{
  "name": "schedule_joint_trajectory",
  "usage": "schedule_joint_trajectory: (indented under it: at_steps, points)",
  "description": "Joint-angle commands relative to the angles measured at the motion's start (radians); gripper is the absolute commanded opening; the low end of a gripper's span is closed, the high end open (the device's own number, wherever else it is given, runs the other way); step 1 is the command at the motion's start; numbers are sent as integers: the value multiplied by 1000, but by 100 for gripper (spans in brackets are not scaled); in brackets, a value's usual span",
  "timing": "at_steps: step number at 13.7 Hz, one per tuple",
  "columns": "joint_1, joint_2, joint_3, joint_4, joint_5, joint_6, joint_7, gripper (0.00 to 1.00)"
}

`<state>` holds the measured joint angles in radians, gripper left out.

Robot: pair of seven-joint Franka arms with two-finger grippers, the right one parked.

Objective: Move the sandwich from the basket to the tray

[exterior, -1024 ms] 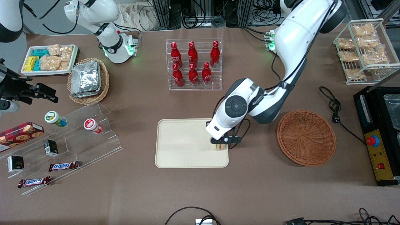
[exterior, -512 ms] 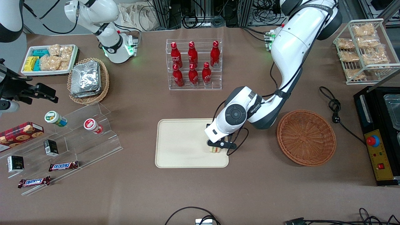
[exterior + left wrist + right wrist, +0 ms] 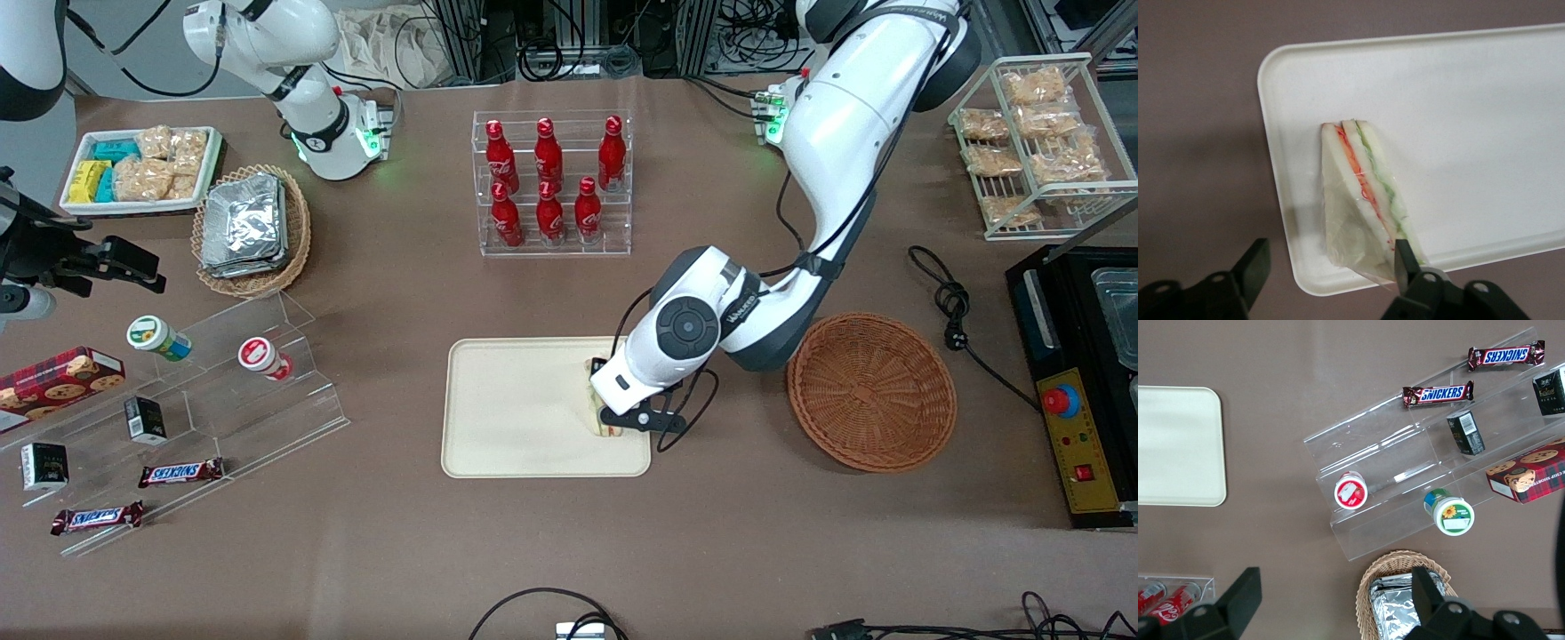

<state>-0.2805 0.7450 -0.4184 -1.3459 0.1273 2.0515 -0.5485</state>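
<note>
The sandwich point(image 3: 601, 411) lies in clear wrap on the tray point(image 3: 516, 418), near the tray's edge toward the working arm's end. In the left wrist view the sandwich point(image 3: 1361, 193) shows pale bread with orange-red and green layers on the tray point(image 3: 1485, 133). My left gripper point(image 3: 635, 418) hovers over that tray edge, open and empty point(image 3: 1331, 270). One finger point(image 3: 1405, 261) stands over the wrap's corner, the other point(image 3: 1255, 267) is over the bare table. The orange-brown basket point(image 3: 871, 391) sits empty beside the tray, toward the working arm's end.
A clear rack of red bottles point(image 3: 551, 182) stands farther from the camera than the tray. Acrylic steps with snacks point(image 3: 204, 391), a tan wicker basket of foil packets point(image 3: 251, 229) and a white snack tray point(image 3: 138, 169) lie toward the parked arm's end. A black appliance point(image 3: 1080, 391) stands beside the basket.
The wrist has shifted a little toward the camera, and more of the sandwich now shows lying on the tray beside the gripper.
</note>
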Motion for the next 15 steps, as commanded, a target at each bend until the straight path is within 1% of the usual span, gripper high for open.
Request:
schedule_joint_trajectory:
  at_steps: [1,2,4,5,7,8,9,11,12,14,15]
  points:
    - [20,-136,0,-27,8,-117,-25,100]
    - [23,-189,0,-60,11,-123,-25,100]
    - [98,-298,-2,-166,11,-132,-8,100]
    - [151,-372,-6,-241,2,-140,27,100]
    - [217,-533,-4,-397,-8,-157,103,100]
    - [263,-580,-7,-451,-11,-157,143,100]
    - [289,-616,-5,-476,-43,-162,215,100]
    - [398,-650,-3,-467,-151,-249,338,100]
    - [452,-653,-2,-444,-173,-290,355,100]
    - [501,-639,0,-392,-160,-309,346,100]
    - [506,-626,3,-374,-140,-307,335,100]
